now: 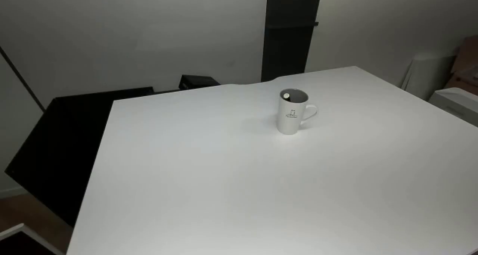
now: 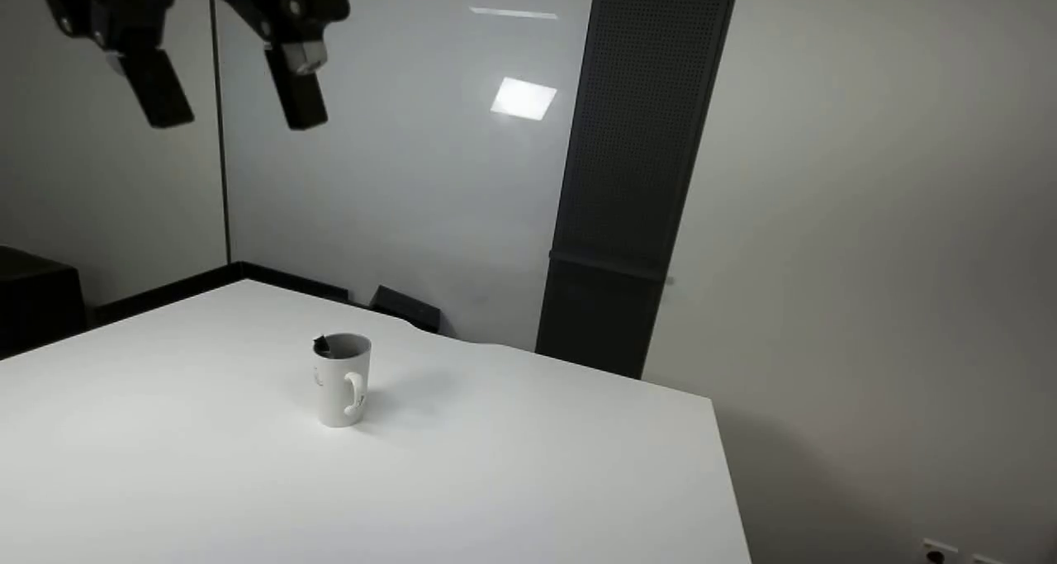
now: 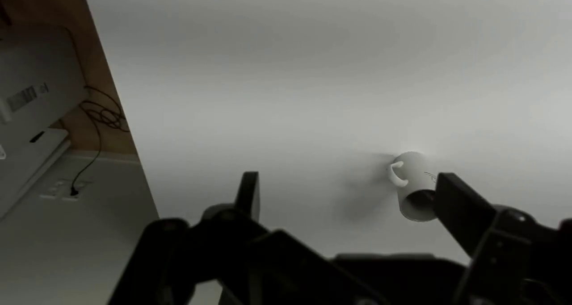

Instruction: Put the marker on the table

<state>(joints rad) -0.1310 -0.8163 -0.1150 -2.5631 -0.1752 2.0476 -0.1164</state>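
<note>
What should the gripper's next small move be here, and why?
Probably a small sideways shift to centre over the marker before descending. It sits in the mug, its end showing near the rim, so it likely must be lifted out first. The gripper hangs open and empty above the table, and in the wrist view the mug is off-centre, partly hidden behind one finger.

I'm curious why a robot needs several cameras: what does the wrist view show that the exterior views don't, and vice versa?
Only the wrist view: a tangled cable and a striped label, beyond the edge of the table.

In both exterior views only: the end of the marker in the mug, and a tall dark panel behind.

Shared: the mug upright on the table. The open pincer shows in the wrist view and in an exterior view.
</note>
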